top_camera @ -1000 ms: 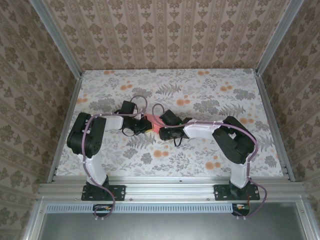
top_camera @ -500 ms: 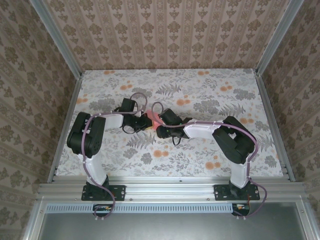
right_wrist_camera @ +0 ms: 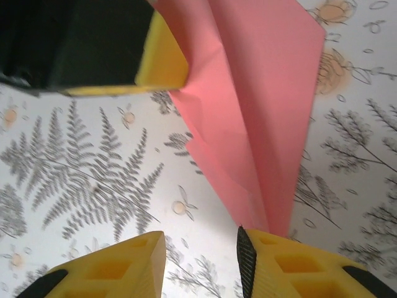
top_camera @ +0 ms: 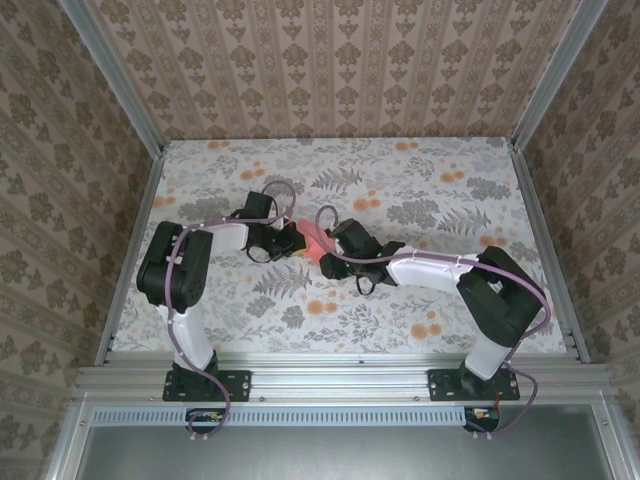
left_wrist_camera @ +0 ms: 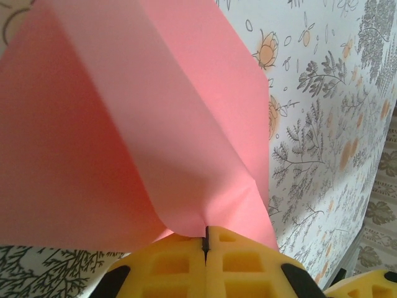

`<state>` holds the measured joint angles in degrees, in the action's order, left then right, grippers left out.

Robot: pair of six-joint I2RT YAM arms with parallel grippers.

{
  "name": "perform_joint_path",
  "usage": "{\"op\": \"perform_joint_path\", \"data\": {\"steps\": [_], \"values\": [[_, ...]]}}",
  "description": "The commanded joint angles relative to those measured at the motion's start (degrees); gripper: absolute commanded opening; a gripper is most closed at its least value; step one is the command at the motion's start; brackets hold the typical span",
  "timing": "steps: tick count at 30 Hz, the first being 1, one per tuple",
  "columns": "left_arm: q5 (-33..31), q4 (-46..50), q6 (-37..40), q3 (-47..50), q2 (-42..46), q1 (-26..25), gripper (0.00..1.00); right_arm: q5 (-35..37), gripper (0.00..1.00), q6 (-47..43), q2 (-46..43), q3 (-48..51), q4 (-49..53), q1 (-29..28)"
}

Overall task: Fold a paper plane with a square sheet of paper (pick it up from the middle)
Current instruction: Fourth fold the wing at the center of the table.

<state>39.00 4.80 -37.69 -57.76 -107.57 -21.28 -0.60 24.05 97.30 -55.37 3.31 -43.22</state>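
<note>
- A thin coral-pink sheet of paper (left_wrist_camera: 155, 112), already creased into a loose pointed fold, sits between the two pincers. It is over a white counter (top_camera: 450, 300) printed with grey ferns and orange flowers.
- The left pincer (left_wrist_camera: 206, 243) has its yellow padded jaws pressed together on one gathered edge of the paper. From that pinch the sheet fans out straight ahead, away from the pincer.
- The right pincer (right_wrist_camera: 201, 248) is spread and grips nothing. Bare counter shows in the gap between its jaws.
- From the right wrist, the paper's long axis starts beside the left pincer's yellow pad, far ahead and to the left. It runs back toward the right pincer and narrows as it comes.
- The narrow end meets the inner edge of the finger (right_wrist_camera: 291, 264) on the right of that view (whether it touches the pad or only passes in front of it cannot be told).
- So the paper lies ahead of the right pincer and off to that finger's side of the gap, not centred in it.
- As a judgement, the right pincer is the free one and is just beside the loose end, so the next move likely falls to it. It would need to shift sideways until the narrow end sits between its jaws before closing.
- As a judgement, closing from here might only nudge the thin paper aside or tug against the left pincer's hold.
</note>
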Motion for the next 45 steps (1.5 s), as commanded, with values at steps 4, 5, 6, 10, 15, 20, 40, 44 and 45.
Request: {"op": "perform_joint_path", "data": {"steps": [4, 5, 6, 10, 15, 20, 40, 44, 45], "values": [[-0.2, 1.9, 0.7, -1.9, -1.6, 0.4, 0.0, 2.6, 0.38, -6.7, -0.7, 1.3, 2.7, 1.7], [-0.1, 2.0, 0.7, -2.1, -1.7, 0.4, 0.0, 2.5, 0.37, -7.7, 0.1, 0.8, 2.7, 1.8], [0.0, 2.1, 0.8, -2.2, -1.8, 0.4, 0.0, 2.4, 0.37, -8.5, 0.7, 0.1, 2.8, 1.8], [0.0, 2.9, 0.9, -2.9, -1.9, 0.5, 0.0, 1.9, 0.36, -11.6, 4.4, -3.3, 3.2, 1.8], [0.0, 3.6, 1.1, -3.6, -1.9, 0.5, 0.0, 0.8, 0.36, -13.5, 7.9, -5.8, 3.3, 1.7], [0.0, 4.2, 1.1, -4.3, -2.1, 0.4, 0.0, 1.5, 0.35, -14.7, 10.0, -7.2, 3.9, 1.8], [0.0, 6.8, 1.4, -6.9, -1.9, 0.0, 0.0, 6.5, 0.2, -14.8, 12.0, -7.9, 2.4, 1.0], [0.0, 7.2, 1.7, -6.9, -2.1, 0.0, 0.0, 6.0, 0.14, -13.2, 11.6, -7.6, 1.0, 1.0], [0.0, 7.2, 1.7, -6.9, -2.1, -0.1, 0.0, 6.0, 0.13, -13.0, 11.5, -7.6, 0.9, 1.0]]}}
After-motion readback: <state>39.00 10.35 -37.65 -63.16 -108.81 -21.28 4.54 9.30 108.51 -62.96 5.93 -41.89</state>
